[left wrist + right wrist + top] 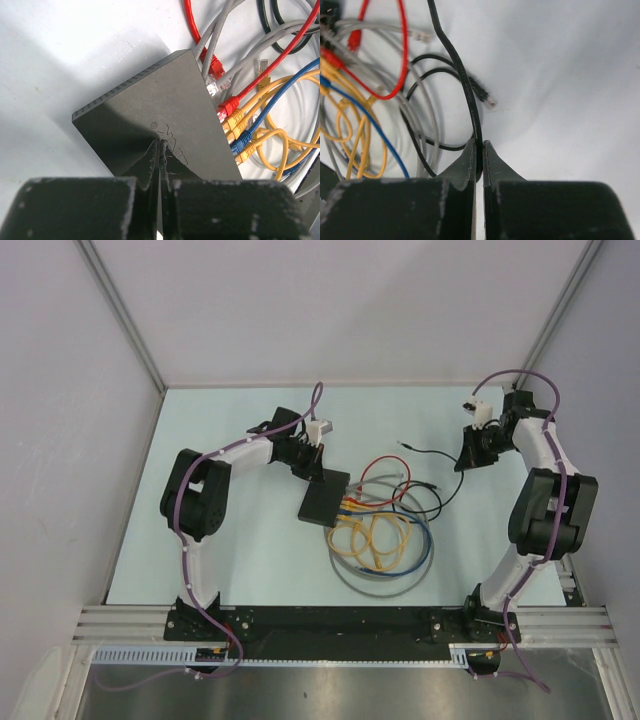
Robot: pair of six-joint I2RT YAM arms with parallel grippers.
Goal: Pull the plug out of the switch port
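Left hand (159,145), pressed together, sat on the flat matte black switch (150,110); right hand (479,147) pinched a black cable (463,80) farther right.

Three camera views
Top camera looked down from the desk's (230,440) near edge; wrist cameras sat behind left claw (159,145) and right claw (479,145), sharing the cable tangle (385,530).

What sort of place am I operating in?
Probably a lab robot test cell: plain white walls box in the table, an aluminium mounting rail edges it, and a switch with coloured patch cables is staged.
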